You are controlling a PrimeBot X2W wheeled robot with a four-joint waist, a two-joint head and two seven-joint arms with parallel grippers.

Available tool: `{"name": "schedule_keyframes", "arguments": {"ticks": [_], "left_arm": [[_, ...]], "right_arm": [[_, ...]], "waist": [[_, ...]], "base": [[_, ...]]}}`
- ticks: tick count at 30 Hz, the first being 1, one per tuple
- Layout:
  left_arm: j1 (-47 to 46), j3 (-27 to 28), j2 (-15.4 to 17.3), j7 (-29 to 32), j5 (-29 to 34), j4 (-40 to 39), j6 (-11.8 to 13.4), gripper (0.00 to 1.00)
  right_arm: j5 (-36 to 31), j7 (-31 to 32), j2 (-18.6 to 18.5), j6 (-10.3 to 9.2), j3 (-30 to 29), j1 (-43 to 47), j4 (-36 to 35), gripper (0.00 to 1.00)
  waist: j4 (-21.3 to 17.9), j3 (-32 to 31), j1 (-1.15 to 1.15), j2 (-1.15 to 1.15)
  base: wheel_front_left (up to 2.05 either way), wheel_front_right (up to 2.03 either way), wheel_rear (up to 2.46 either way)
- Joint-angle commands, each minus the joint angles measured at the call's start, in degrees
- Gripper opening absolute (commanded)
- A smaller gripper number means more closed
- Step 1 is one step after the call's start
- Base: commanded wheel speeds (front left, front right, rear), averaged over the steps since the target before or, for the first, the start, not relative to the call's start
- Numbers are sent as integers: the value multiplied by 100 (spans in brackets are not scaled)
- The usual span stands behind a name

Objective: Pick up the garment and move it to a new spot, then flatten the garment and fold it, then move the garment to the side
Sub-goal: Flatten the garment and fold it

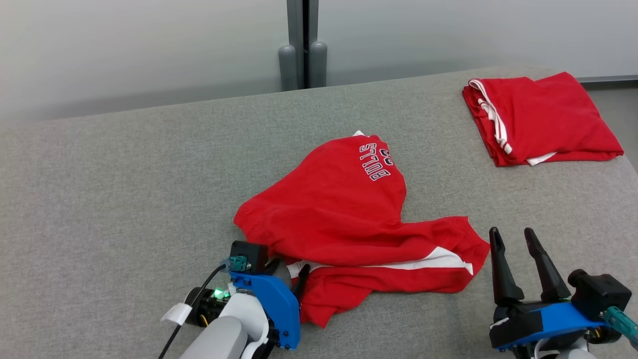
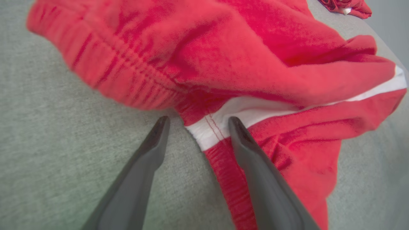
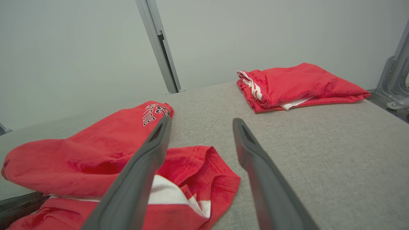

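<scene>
Barely started: your left hand (image 2: pixel 198 120), spread, straddles the edge of the crumpled garment (image 1: pixel 344 214), seemingly not yet pinching; your right hand (image 1: pixel 516 237) sits spread.

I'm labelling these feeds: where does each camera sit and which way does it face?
Head view: on the head, facing forward and down at the table; left hand lower left, right hand lower right.
Left wrist view: left wrist, looking along its open fingers, close on the garment's white stripe.
Right wrist view: right wrist, looking low across the table past its fingers toward the pile.
Head and right wrist share garment and pile.
</scene>
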Motion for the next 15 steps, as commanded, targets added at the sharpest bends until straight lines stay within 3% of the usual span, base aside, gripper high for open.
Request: {"name": "schedule_keyframes", "arguments": {"ticks": [1,5,6,7,11,15], "left_arm": [[-148,-15,20,37,53,86,91,100],[-209,-148,6,174,103,278,121,100],[-221,-179,1,201,98,304,73,46],[-229,-201,-2,209,85,316,25,0],[-159,-192,1,113,-21,264,-79,0],[-53,3,177,-220,-97,-5,32,0]], "right_arm": [[125,-35,-18,3,39,-92,18,100],[214,-53,-21,3,138,-124,22,100],[222,-47,-21,3,138,-127,28,100],[224,-50,-21,3,130,-132,32,100],[179,-65,-20,3,78,-100,50,100],[150,-50,-19,3,90,-67,43,100]], "waist": [[-18,20,0,0],[-60,59,0,0],[-59,60,0,0],[-54,58,0,0],[10,18,0,0],[108,-27,0,0]], "base": [[0,0,0],[0,0,0],[0,0,0],[0,0,0],[0,0,0],[0,0,0]]}}
